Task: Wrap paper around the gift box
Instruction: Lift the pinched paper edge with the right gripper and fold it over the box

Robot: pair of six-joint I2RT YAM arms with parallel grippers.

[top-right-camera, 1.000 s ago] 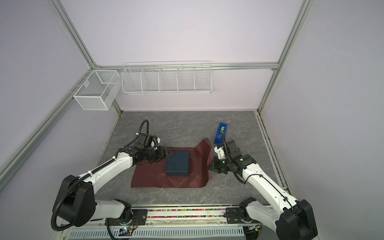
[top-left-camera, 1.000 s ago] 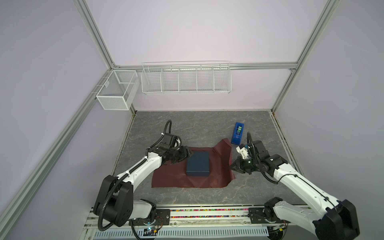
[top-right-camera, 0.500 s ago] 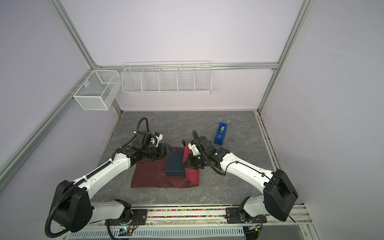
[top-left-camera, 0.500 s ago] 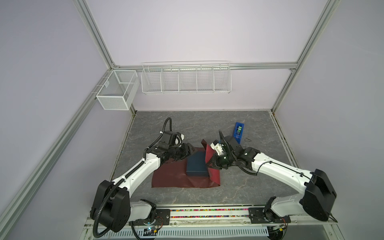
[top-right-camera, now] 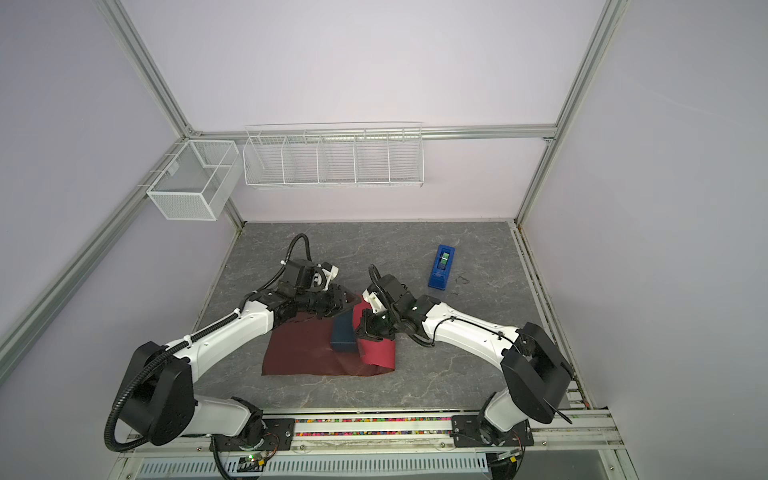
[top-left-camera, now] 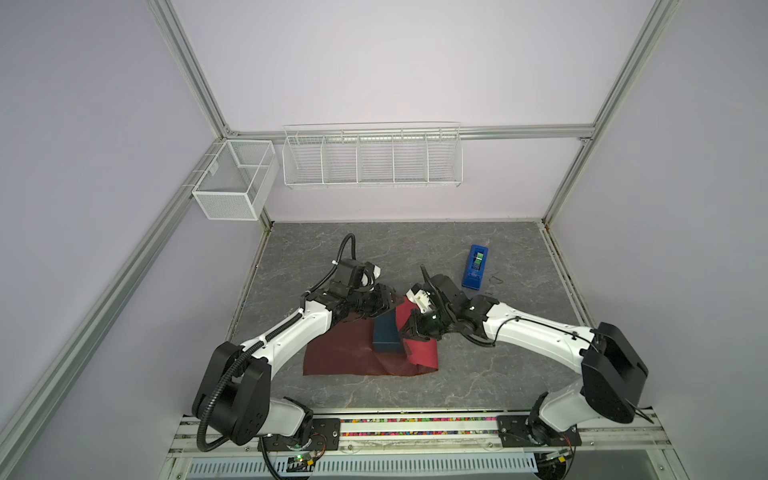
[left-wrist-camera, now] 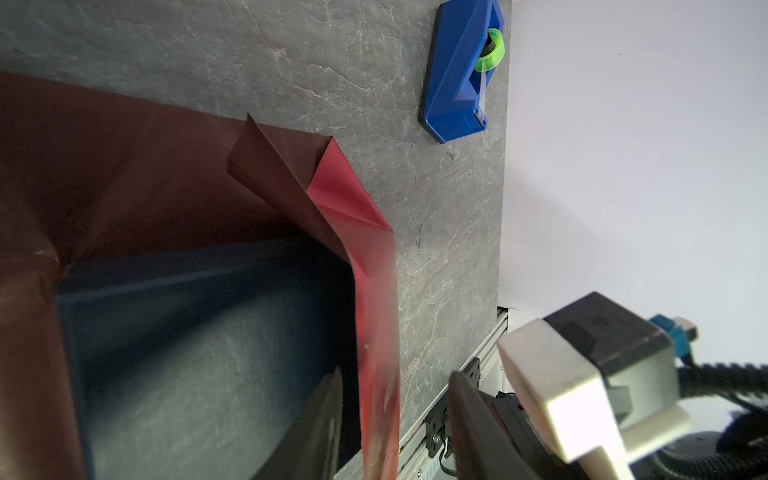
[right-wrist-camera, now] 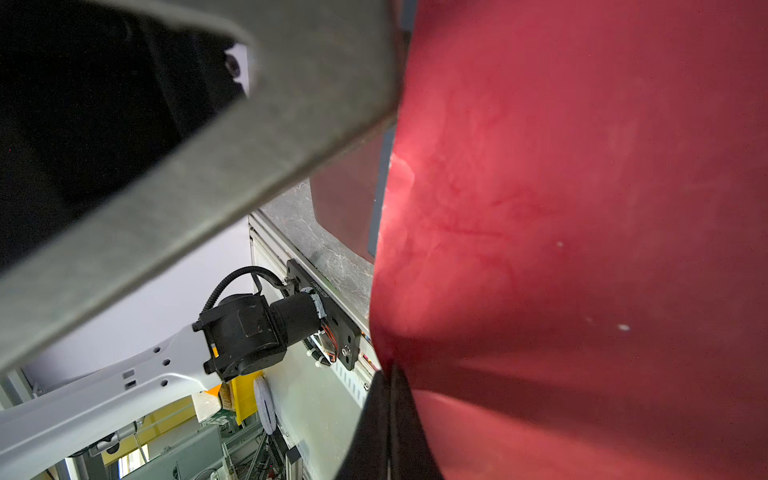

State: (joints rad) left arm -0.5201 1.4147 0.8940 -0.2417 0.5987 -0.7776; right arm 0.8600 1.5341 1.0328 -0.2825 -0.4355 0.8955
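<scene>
One grey tabletop (top-left-camera: 415, 245), one maroon paper (top-left-camera: 345, 353) mid-table, one navy gift box (top-left-camera: 386, 332) on it, 3 o'clock flap raised alongside, one blue tape dispenser (top-left-camera: 476, 266) at 1 o'clock, right gripper (right-wrist-camera: 390, 374) pinching that flap, left gripper (left-wrist-camera: 397, 374) parted astride it.

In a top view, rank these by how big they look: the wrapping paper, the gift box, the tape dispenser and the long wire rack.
1. long wire rack
2. paper
3. gift box
4. tape dispenser
</scene>
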